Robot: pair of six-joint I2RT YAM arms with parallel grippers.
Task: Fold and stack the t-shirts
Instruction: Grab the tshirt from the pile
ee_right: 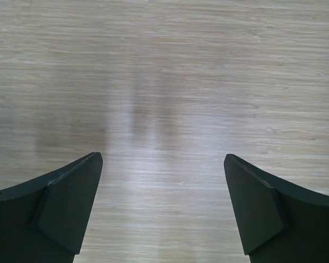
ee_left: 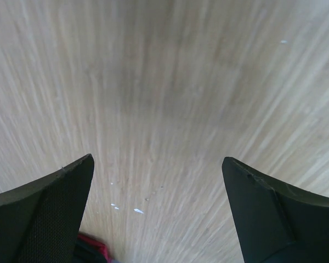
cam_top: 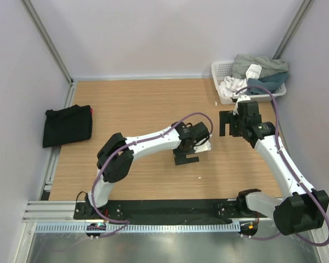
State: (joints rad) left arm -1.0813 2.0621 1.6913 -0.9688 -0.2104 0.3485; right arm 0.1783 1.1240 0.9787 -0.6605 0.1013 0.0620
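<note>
Black t-shirt (cam_top: pixel 67 125): folded into a near-square pad at the far-left edge of the table (cam_top: pixel 142 104), its slightly longer side running left to right and its left margin lapping over the table's edge; neck and hem cannot be told apart.
Basket (cam_top: pixel 222 68): white plastic lattice, far-right corner, heaped with crumpled shirts that show no clear axis.
Grey-green t-shirt (cam_top: pixel 257 64): on top of the heap, towards the far side.
Teal t-shirt (cam_top: pixel 268 82): beneath it, at the basket's right end.
White t-shirt (cam_top: pixel 233 86): bunched at the near-left rim, lying inside it.
Left gripper (cam_top: pixel 186 159): mid-table, jaws spread wide over bare wood with nothing between them (ee_left: pixel 159 208).
Right gripper (cam_top: pixel 225 123): just near of the basket, fingers aimed left, jaws likewise parted and empty (ee_right: pixel 162 208).
Hard to make out: a red patch (ee_left: pixel 93 244), cut off at the bottom edge of the left wrist view; much of the basket's load is buried under the top layers.
</note>
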